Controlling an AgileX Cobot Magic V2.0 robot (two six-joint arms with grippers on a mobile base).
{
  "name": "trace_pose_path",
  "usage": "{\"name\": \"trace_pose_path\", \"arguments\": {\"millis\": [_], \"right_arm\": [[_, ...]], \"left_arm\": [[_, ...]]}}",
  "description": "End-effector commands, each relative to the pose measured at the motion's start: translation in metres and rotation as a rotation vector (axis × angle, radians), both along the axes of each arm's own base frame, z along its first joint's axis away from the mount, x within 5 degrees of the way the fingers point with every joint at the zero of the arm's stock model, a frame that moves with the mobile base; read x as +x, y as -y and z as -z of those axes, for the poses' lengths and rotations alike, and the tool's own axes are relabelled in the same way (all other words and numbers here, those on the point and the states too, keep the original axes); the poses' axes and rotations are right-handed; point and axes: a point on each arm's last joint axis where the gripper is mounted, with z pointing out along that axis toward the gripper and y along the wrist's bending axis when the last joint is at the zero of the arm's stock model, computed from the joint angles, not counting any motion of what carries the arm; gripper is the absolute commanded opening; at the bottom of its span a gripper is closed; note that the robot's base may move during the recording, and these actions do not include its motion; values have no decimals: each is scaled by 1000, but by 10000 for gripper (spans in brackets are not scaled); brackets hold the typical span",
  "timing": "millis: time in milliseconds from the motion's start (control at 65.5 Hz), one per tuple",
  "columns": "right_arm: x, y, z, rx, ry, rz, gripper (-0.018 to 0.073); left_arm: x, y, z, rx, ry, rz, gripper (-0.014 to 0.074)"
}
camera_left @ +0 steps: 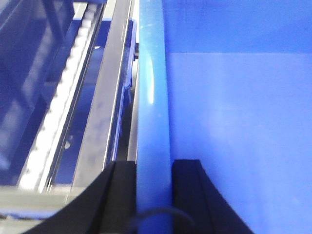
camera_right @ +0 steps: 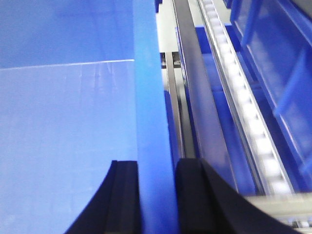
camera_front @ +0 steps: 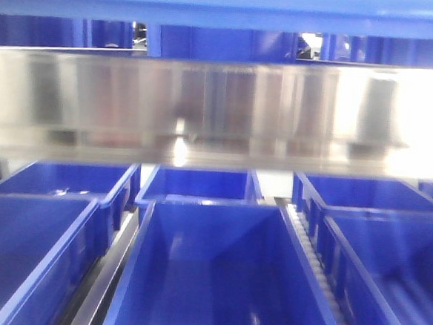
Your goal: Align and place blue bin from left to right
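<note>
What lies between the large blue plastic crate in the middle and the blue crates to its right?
Beside the large blue plastic crate: a dark metal rail, then a strip of white rollers, clearest in the right wrist view.

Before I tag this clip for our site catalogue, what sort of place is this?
Probably a warehouse or factory flow rack: the blue bin sits among similar blue crates in lanes, roller tracks run between them, and a steel shelf beam spans above.

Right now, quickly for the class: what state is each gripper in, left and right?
Left gripper: closed on the left wall of the blue bin.
Right gripper: closed on the right wall of the same bin.
</note>
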Motion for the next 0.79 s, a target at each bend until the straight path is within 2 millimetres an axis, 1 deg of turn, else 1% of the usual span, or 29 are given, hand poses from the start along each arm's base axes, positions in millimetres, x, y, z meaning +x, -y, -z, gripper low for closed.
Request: {"name": "trace_pose_path", "arguments": {"millis": [0, 779], "right_arm": [[-2, -8, -14, 100, 111, -88, -70], [-2, -8, -14, 100, 111, -88, -70]], "left_arm": [[-3, 10, -8, -74, 62, 86, -111], [-2, 8, -9, -55, 80, 75, -111]]}}
